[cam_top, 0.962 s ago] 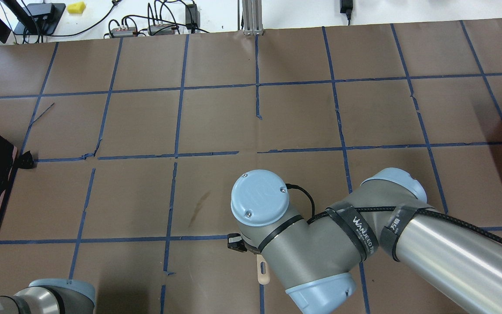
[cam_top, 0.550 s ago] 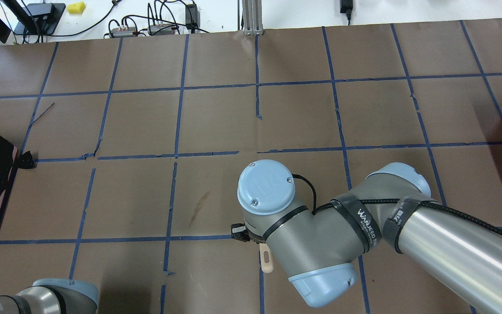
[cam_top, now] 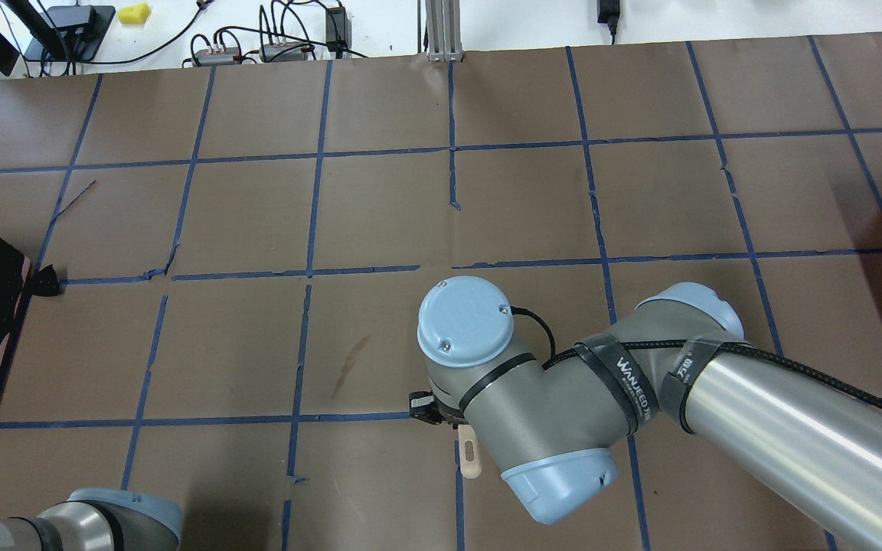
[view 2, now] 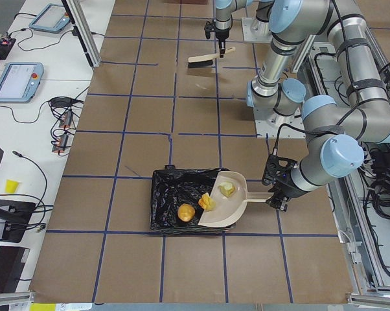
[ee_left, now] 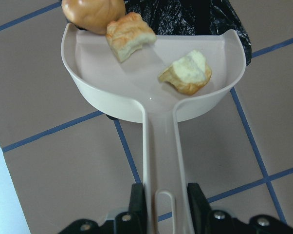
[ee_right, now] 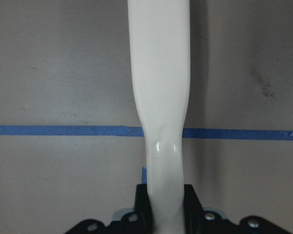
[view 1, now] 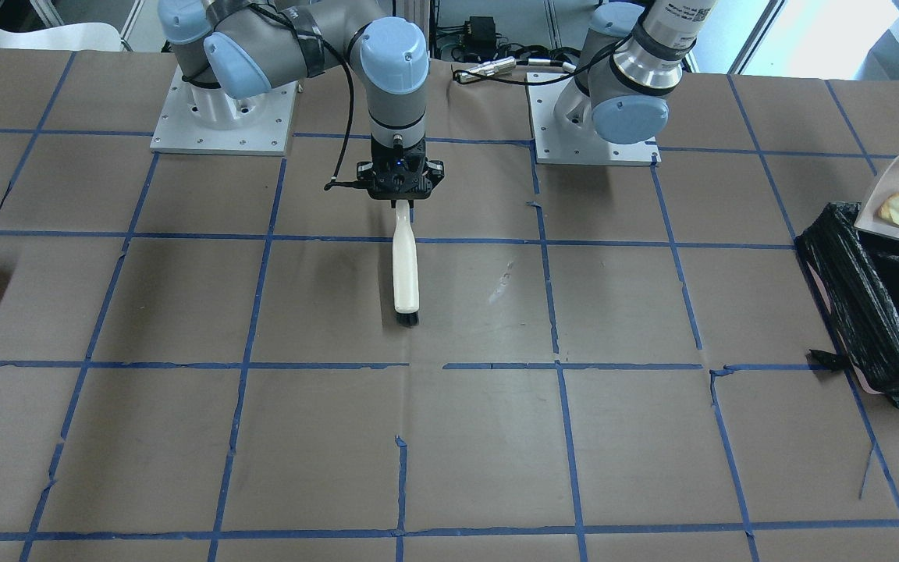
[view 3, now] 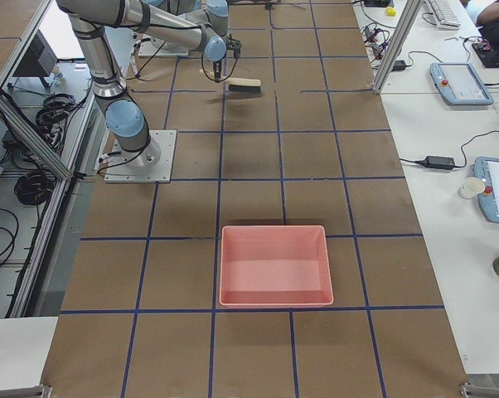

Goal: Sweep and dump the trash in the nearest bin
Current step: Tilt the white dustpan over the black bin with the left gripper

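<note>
My left gripper (ee_left: 164,195) is shut on the handle of a beige dustpan (ee_left: 137,92) and holds it tilted over the black-bagged bin (view 2: 166,207). A pale yellow chunk (ee_left: 188,73) lies in the pan. A golden-brown chunk (ee_left: 129,36) sits near its front lip. The tan-orange lump (ee_left: 93,14) is off the pan, inside the bin. My right gripper (view 1: 401,199) is shut on the handle of a white brush (view 1: 406,269), which is held level over the table's middle.
A pink tray without a bag (view 3: 274,265) stands on the table at my right end. The table (view 1: 496,437) is brown paper with a blue tape grid. Cables and boxes (cam_top: 272,46) lie past its far edge. The two arm bases (view 1: 223,117) are bolted at my side.
My right wrist and the brush have shifted slightly away from me. My left elbow has edged a little to the right.
</note>
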`<state>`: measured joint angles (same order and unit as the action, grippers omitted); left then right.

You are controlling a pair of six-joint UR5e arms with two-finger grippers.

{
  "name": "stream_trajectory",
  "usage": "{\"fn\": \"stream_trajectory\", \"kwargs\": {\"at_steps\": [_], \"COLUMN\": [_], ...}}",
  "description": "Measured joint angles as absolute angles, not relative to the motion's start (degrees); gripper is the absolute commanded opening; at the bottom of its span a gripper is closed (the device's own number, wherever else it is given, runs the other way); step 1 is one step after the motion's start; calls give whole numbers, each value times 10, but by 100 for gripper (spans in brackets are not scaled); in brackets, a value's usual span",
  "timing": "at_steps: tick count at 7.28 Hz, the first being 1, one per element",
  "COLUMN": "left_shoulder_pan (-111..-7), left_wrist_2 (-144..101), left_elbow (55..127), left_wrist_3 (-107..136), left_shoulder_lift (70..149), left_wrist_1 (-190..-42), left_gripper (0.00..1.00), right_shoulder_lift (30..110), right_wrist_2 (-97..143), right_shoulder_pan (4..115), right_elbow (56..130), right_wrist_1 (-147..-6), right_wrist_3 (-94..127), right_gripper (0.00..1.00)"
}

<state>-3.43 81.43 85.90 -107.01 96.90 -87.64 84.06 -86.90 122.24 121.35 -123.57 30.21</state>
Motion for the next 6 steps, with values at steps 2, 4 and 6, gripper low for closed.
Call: {"fn": "stream_trajectory", "kwargs": {"at_steps": [2,4,6], "left_shoulder_pan": [-39,-51,-78], "left_wrist_2": [827,848,883], "left_elbow": [849,833,820], "left_wrist_3": [-1070,-1071,-1070], "left_shoulder_lift": [970,969,966], "left_wrist_1": [-875,-869,-861], "left_gripper": [3,3,3], "right_shoulder_lift": [838,837,835], "right_wrist_2": [-869,-870,-871], "right_shoulder_pan": [1224,1224,1224], "right_elbow": [1213,1213,1211], "right_wrist_1": [-1236,-1235,-1236], "right_wrist_3": [303,304,303], "right_gripper": [60,93,100]}}
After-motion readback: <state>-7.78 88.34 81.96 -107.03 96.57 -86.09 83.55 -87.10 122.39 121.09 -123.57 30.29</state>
